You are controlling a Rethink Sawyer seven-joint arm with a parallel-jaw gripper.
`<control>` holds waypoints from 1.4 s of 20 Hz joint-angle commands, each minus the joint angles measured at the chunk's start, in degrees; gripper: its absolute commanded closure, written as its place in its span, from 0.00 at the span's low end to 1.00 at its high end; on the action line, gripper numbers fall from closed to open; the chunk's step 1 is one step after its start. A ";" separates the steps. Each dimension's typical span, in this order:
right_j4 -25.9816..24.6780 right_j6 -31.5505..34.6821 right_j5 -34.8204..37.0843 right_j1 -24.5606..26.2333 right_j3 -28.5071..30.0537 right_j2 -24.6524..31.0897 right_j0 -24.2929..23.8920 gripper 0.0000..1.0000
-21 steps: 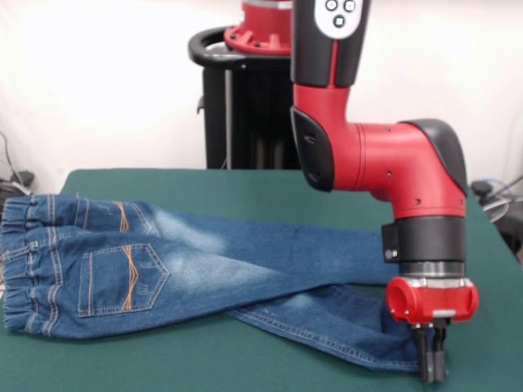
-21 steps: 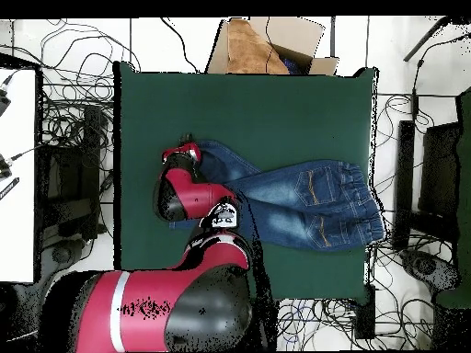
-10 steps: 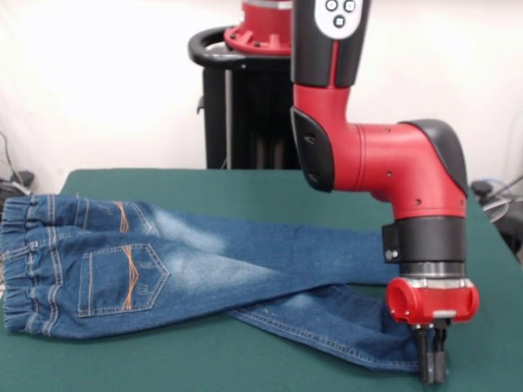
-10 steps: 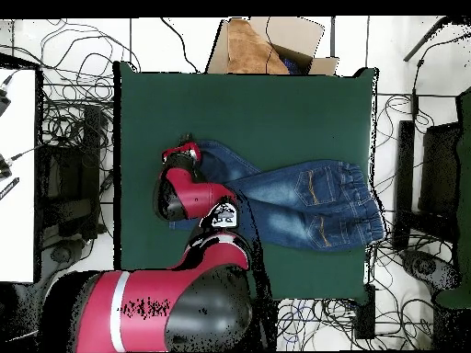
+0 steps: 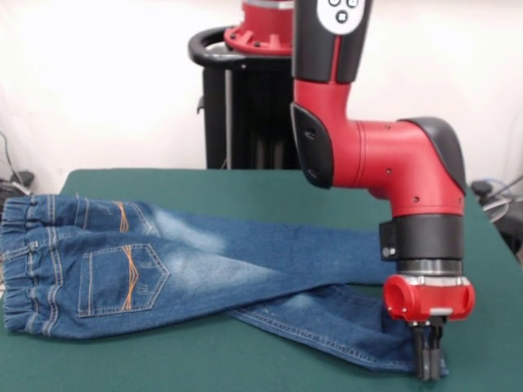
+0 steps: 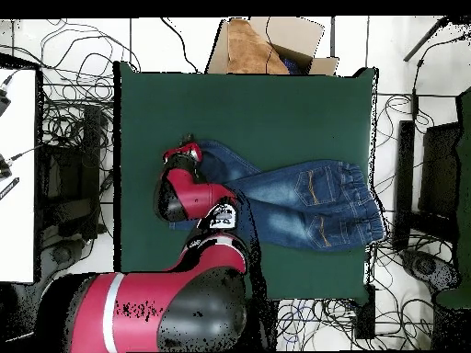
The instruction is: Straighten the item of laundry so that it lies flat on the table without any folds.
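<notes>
The item of laundry (image 5: 163, 261), a small pair of blue jeans, lies back-side up on the green table (image 5: 245, 184). Its gathered waistband is at the left in the front view, and the two legs run right and cross over each other. My gripper (image 5: 428, 365) points down at a slant at the hem of the nearer leg, its fingers pressed together with a bit of denim hem showing around them. From overhead the jeans (image 6: 313, 202) have their waist at the right, and the gripper (image 6: 184, 153) sits over the leg ends at the left, which the arm partly hides.
A cardboard box (image 6: 267, 44) stands just beyond the table's (image 6: 276, 101) far edge in the overhead view. Cables lie on the floor all around. The jeans' waistband reaches close to the table's right edge there.
The gripper has shifted slightly left at the hem; denim now shows on the right of the fingers. The rest of the jeans has not moved.
</notes>
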 commanded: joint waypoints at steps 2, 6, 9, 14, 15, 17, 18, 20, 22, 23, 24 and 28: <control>0.24 5.90 10.70 -0.60 0.10 -1.78 1.38 1.00; -0.95 6.53 10.77 -1.48 0.78 -1.74 1.20 1.00; -3.05 7.01 11.01 -3.45 2.63 -0.82 0.31 1.00; -3.70 7.11 12.52 -4.43 3.10 -0.55 0.21 1.00; -4.09 7.21 12.87 -4.96 3.45 -0.31 0.00 1.00; -5.03 7.35 13.63 -5.98 4.15 0.29 -0.53 1.00; -5.30 7.35 14.04 -6.13 4.24 0.35 -0.60 1.00; -5.69 7.30 14.88 -6.35 4.35 0.39 -0.66 1.00; -6.37 6.70 16.45 -6.49 4.59 0.46 -0.81 1.00; -7.17 6.04 17.76 -6.85 4.87 0.74 -1.08 1.00; -7.78 5.76 18.46 -7.10 5.09 1.05 -1.36 1.00; -10.79 3.62 24.07 -8.55 5.84 3.13 -3.13 1.00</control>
